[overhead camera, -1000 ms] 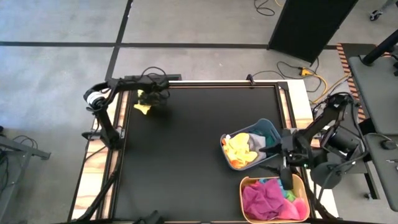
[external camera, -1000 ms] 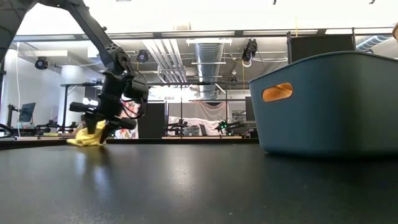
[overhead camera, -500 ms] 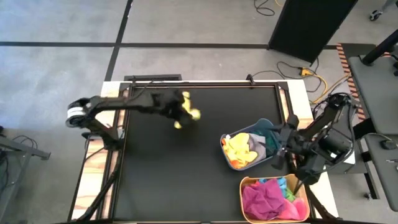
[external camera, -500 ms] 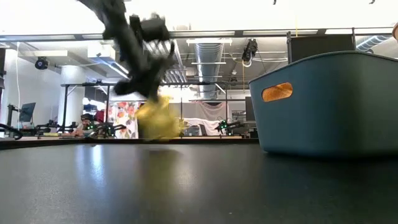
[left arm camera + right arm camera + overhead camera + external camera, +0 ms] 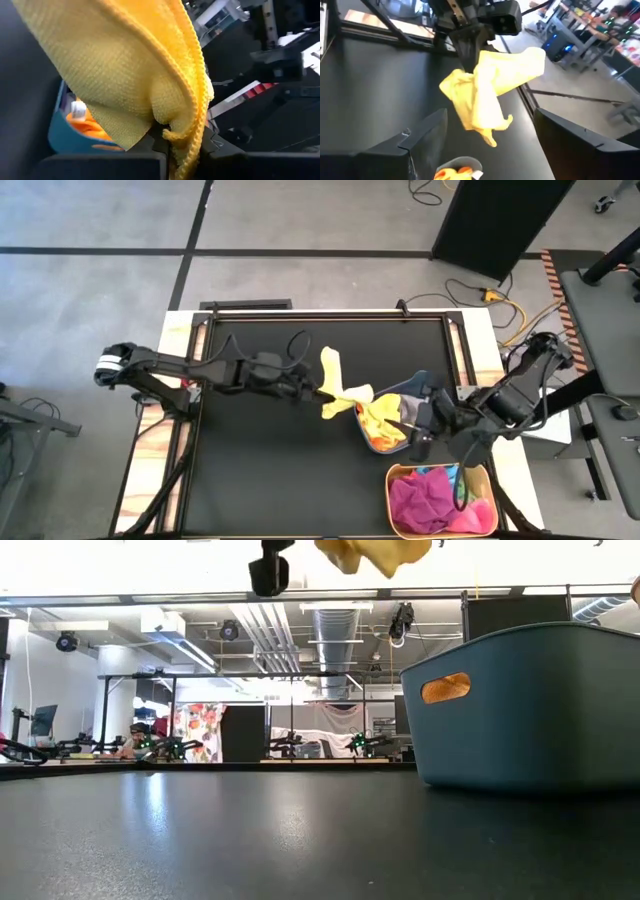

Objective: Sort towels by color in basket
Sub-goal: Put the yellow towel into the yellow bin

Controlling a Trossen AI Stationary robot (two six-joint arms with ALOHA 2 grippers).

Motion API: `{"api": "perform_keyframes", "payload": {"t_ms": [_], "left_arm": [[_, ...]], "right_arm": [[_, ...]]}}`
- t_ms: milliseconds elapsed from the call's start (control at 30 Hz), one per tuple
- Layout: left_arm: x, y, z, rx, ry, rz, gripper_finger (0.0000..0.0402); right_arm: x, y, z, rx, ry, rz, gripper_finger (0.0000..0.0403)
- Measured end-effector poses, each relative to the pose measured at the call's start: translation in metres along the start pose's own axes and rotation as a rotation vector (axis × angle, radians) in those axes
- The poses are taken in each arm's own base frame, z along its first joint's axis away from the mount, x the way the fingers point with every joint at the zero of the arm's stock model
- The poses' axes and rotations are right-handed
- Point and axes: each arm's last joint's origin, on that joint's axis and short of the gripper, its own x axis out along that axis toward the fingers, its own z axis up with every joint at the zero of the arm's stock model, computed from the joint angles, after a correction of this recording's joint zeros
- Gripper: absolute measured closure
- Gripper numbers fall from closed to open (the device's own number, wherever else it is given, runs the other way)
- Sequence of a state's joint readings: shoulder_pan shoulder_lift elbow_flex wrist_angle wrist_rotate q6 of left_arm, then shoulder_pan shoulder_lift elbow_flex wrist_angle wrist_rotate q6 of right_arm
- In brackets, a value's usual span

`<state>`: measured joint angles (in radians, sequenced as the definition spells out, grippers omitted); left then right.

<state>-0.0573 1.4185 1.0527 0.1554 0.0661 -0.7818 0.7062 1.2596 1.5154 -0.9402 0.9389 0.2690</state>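
My left gripper (image 5: 320,391) reaches out over the middle of the table, shut on a yellow towel (image 5: 343,392). The towel is in the air just left of the dark blue basket (image 5: 420,379) and also shows in the right wrist view (image 5: 487,87) and at the top of the low view (image 5: 375,552). The blue basket holds yellow and orange towels (image 5: 385,423) and a grey one. My right gripper (image 5: 411,428) hovers open over that basket. A tan basket (image 5: 391,498) holds magenta, pink and light blue towels (image 5: 425,502). My left gripper pinches a bunched fold of the yellow towel (image 5: 172,131) between its two fingers (image 5: 155,145). It comes roughly level from the table's left side. The towel is lifted clear of the table, and its loose ends flare and droop beyond the fingers (image 5: 470,50).
The blue basket (image 5: 530,705) stands at the table's right side, and the tan basket sits at the near right corner. Bare black tabletop (image 5: 270,470) lies to the left and near side. Cables and a black cabinet (image 5: 495,220) are beyond the far edge.
My left gripper has swept from the table's far left corner toward the right and upward, carrying the yellow towel off the table to beside the blue basket. My right gripper has moved left, from the basket's right side to over the blue basket.
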Motion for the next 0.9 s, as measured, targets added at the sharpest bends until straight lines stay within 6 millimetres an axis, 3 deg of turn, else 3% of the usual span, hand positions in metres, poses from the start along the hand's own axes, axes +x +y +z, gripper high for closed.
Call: {"api": "perform_keyframes", "payload": {"t_ms": [267, 367, 533, 733, 900], "left_arm": [[0.015, -0.019, -0.025, 0.038, 0.081, -0.094, 0.0391], [0.037, -0.028, -0.037, 0.071, 0.154, -0.072, 0.0391], [0.079, -0.057, -0.034, 0.235, 0.238, -0.060, 0.0391], [0.127, -0.080, -0.029, 0.402, 0.304, -0.043, 0.0391], [0.169, -0.102, -0.040, 0.476, 0.303, -0.136, 0.0391]], "right_arm": [[-0.003, 0.003, 0.000, 0.067, 0.029, 0.103, 0.0131], [-0.017, -0.005, 0.015, 0.118, -0.011, 0.136, 0.0136], [-0.046, -0.034, 0.034, 0.223, -0.005, 0.157, 0.0145], [-0.068, -0.068, 0.032, 0.257, 0.105, 0.127, 0.0152], [-0.073, -0.078, 0.029, 0.233, 0.137, 0.109, 0.0146]]}}
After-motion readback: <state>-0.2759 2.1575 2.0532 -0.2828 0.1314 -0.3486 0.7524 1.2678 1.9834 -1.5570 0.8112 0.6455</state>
